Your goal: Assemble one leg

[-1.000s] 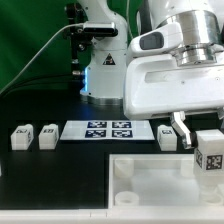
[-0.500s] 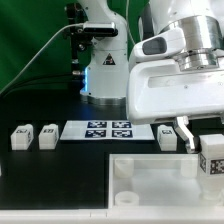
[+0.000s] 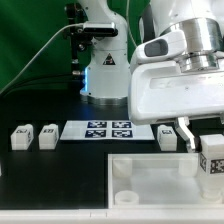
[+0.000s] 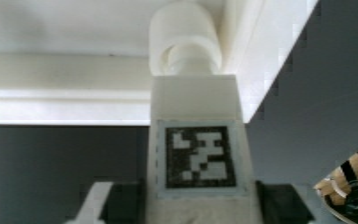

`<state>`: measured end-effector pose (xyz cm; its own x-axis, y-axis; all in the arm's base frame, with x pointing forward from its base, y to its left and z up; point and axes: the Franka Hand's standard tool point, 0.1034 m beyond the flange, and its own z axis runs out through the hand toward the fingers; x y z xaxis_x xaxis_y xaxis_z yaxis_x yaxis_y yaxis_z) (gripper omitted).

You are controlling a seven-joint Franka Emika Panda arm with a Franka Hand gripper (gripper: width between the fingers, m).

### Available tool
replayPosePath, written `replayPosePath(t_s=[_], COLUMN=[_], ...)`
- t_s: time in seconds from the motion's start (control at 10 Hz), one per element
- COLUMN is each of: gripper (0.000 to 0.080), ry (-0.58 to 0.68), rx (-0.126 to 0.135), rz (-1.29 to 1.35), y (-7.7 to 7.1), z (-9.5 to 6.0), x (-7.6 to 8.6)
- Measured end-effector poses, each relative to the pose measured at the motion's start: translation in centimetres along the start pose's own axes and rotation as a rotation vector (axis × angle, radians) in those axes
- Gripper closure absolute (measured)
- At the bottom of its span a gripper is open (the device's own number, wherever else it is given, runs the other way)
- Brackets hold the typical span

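My gripper is shut on a leg, a chunky white block with a black-and-white tag, at the exterior view's right edge over the large white tray-like part. In the wrist view the leg stands between my two fingers, its rounded end pointing into the tray part's corner. Three more legs lie on the black table: two at the exterior view's left and one right of the marker board.
The marker board lies flat at the table's middle. The robot's white base stands behind it against a green backdrop. A cable runs along the back left.
The held leg and my gripper have moved down and slightly to the exterior view's right, closer to the tray part. The other legs have not moved.
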<state>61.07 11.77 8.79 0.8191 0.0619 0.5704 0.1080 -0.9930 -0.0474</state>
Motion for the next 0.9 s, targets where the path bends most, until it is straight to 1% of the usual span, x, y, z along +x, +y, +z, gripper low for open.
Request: replayPosePath(t_s=[0.4,0.9], gripper=[0.0506,0.0506], ry=[0.012,0.003], rx=[-0.003,-0.002], rz=[0.0,0.006], y=[0.05,0.15], z=[0.28,0.56], x=[-0.22,0.28])
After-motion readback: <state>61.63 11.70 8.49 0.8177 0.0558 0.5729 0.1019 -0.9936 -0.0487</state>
